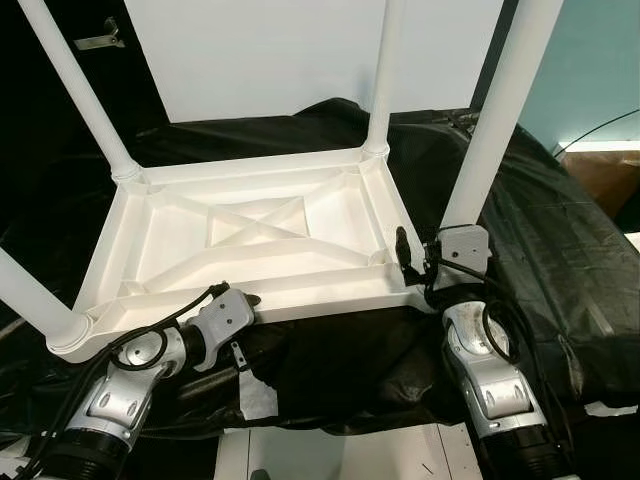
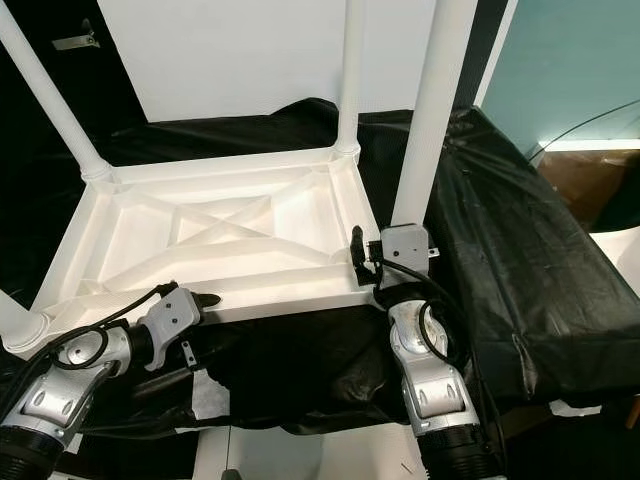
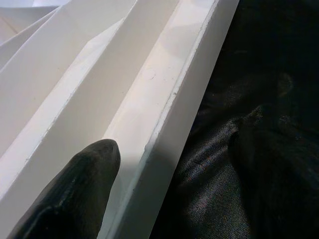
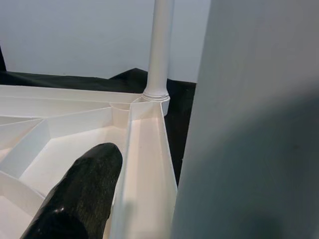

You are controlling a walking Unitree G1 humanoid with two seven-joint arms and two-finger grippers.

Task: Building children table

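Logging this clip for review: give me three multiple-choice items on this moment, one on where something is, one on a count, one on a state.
1. Where is the right gripper?
A. At the near right corner of the tabletop, by a leg
B. On the floor
C. At the far left corner

2. How many white legs stand up from the tabletop?
A. Two
B. Three
C. Four

3. How does the tabletop lie?
A. On its side
B. Upside down on the black cloth, ribs facing up
C. Upright on its legs

Answers:
1. A, the head views show it beside the near right leg at that corner.
2. C, one leg rises at each corner.
3. B, the ribbed underside faces up on the black cloth, while the left gripper reaches the near rim.
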